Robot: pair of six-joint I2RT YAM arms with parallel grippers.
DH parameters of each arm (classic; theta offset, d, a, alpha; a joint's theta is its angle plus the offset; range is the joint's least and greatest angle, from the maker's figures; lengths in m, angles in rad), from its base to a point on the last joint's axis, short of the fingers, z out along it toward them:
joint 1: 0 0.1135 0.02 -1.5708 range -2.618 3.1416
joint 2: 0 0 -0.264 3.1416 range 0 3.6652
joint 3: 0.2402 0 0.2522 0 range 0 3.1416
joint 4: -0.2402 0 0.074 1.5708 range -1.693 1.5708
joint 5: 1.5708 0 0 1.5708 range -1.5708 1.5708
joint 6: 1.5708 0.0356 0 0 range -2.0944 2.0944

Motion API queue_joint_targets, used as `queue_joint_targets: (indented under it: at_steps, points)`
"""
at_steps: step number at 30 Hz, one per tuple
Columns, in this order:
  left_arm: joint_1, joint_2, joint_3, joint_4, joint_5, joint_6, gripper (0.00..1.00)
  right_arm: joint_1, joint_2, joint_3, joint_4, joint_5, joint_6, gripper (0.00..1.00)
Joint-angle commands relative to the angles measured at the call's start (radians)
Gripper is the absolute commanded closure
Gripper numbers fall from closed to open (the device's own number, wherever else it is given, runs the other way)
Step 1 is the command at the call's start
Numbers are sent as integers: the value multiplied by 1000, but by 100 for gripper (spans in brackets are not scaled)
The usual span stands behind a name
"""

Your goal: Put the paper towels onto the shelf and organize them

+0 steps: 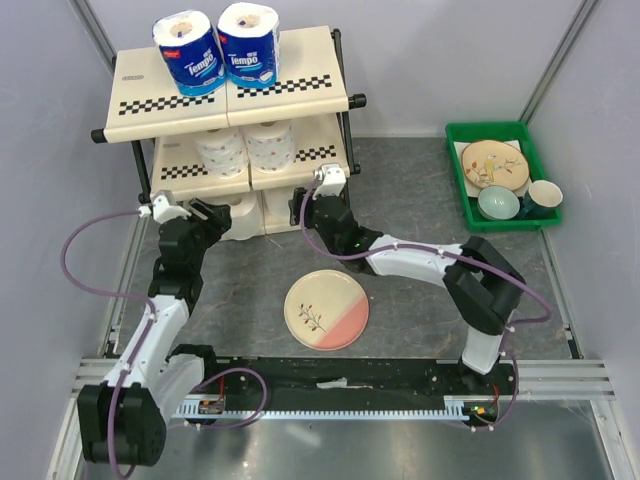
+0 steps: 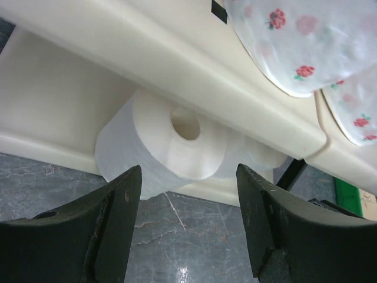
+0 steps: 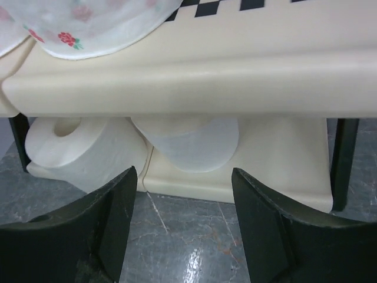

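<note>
The shelf stands at the back left. Two blue Tempo-wrapped rolls sit on its top tier. Two floral-print rolls sit on the middle tier. Two plain white rolls sit on the bottom tier. My left gripper is open and empty, just in front of the left bottom roll, which stands with its core facing up. My right gripper is open and empty, in front of the right bottom roll. The middle tier's edge overhangs both.
A pink-and-cream plate lies on the grey table between the arms. A green tray with a plate, bowl and cup stands at the right. The shelf's black frame leg is close to the right of my right gripper.
</note>
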Motion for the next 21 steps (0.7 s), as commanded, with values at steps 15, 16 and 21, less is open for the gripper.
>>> queue_joint_targets:
  at_steps: [15, 16, 21]
  points:
    - [0, 53, -211, 133, 31, -163, 29, 2, -444, -382, 22, 31, 101, 26]
    - [0, 70, -203, 144, 32, -158, 29, 2, -448, -389, 20, 32, 100, 26]
    - [0, 182, -130, 185, 22, -132, 29, 2, -462, -420, 17, 40, 109, 26]
